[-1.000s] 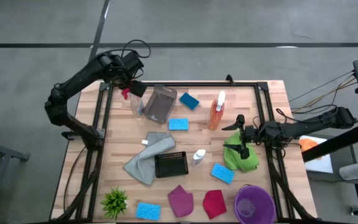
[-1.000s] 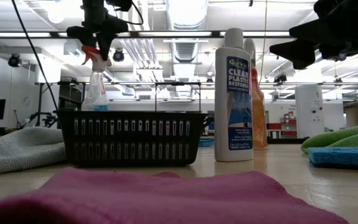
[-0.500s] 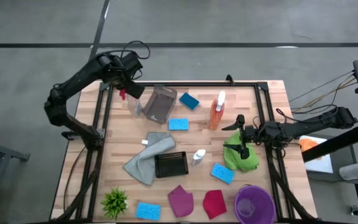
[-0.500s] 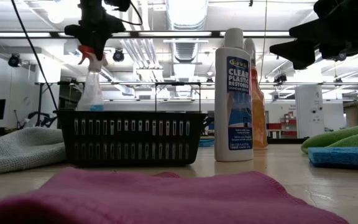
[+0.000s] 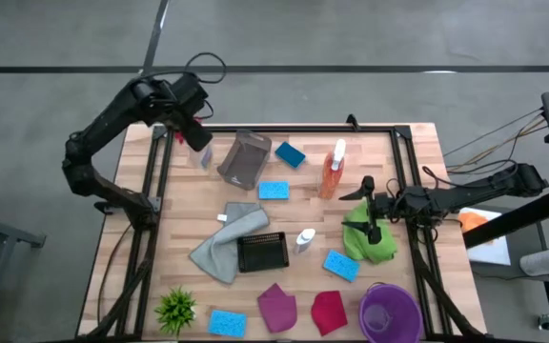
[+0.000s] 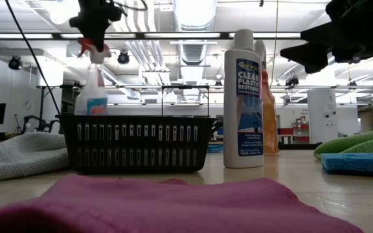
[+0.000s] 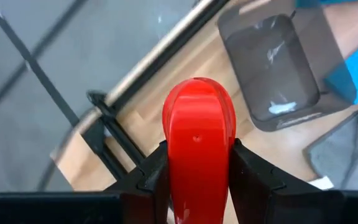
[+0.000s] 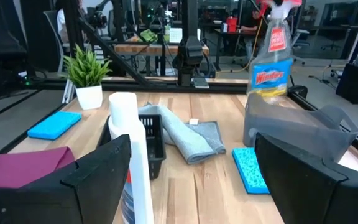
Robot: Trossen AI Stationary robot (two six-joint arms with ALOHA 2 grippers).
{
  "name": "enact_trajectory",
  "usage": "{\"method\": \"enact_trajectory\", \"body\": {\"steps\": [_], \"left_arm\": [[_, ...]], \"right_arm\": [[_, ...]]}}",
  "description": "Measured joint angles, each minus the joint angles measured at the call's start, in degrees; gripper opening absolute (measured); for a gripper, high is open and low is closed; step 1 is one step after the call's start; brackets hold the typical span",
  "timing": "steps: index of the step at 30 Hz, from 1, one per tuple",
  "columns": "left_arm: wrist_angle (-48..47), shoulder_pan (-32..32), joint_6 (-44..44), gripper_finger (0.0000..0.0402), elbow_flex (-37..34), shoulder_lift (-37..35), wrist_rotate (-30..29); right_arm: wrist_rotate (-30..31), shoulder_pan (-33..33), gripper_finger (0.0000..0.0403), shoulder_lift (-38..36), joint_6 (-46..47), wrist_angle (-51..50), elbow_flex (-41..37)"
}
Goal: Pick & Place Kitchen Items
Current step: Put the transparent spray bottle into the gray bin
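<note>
My left gripper [image 5: 193,131] is over the table's far left corner, shut on a clear spray bottle [image 6: 90,97] with a red trigger head [image 7: 197,137]; the bottle also shows in the right wrist view [image 8: 271,59]. The black basket hides its base in the low view. My right gripper [image 5: 370,221] is open and empty above the green cloth [image 5: 375,246] at the right. An orange spray bottle [image 5: 333,171] stands at the far middle. Blue sponges [image 5: 273,190] [image 5: 340,264], a grey cloth [image 5: 225,240], a magenta cloth [image 5: 276,307] and a red cloth [image 5: 328,311] lie flat on the table. My left gripper pinches the bottle's red trigger head [image 7: 197,186] between its two fingers [image 7: 153,182], one on each side. The fingers come from above, pointing down. The bottle hangs upright below them; whether its base is clear of the table does not show.
A grey bin [image 5: 244,157] stands upright beside the held bottle. A black basket [image 5: 261,252] and a white bottle [image 5: 304,239] stand mid-table. A purple bucket [image 5: 390,312] is at the near right, a spiky green plant [image 5: 176,307] at the near left.
My left gripper has carried the clear spray bottle toward the table's far left corner and a little upward, away from the grey bin, after closing on the red head. The bottle stays upright.
</note>
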Motion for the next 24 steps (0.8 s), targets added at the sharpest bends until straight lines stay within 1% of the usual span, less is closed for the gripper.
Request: {"method": "enact_trajectory", "body": {"steps": [6,12,14,18,24], "left_arm": [[0.1,0.0,10.3,0.0125,7.4,0.0,-3.8],[2.3,-0.2,22.1,0.0125,13.4,0.4,-3.8],[4.5,-0.3,25.4,0.0125,13.7,0.7,-3.0],[7.8,-0.6,31.2,0.0125,13.1,1.8,1.3],[8.1,-1.2,38.4,0.0125,12.7,5.5,1.7]], "right_arm": [[0.0,0.0,0.0339,0.1,0.0,0.3,0.0],[0.0,0.0,0.0339,0.3,0.0,0.3,0.2],[0.0,0.0,0.0339,0.3,-0.2,0.3,0.4],[0.0,0.0,0.0339,0.5,-0.2,0.3,0.6],[0.0,0.0,0.0339,1.6,-0.2,0.1,1.3]]}}
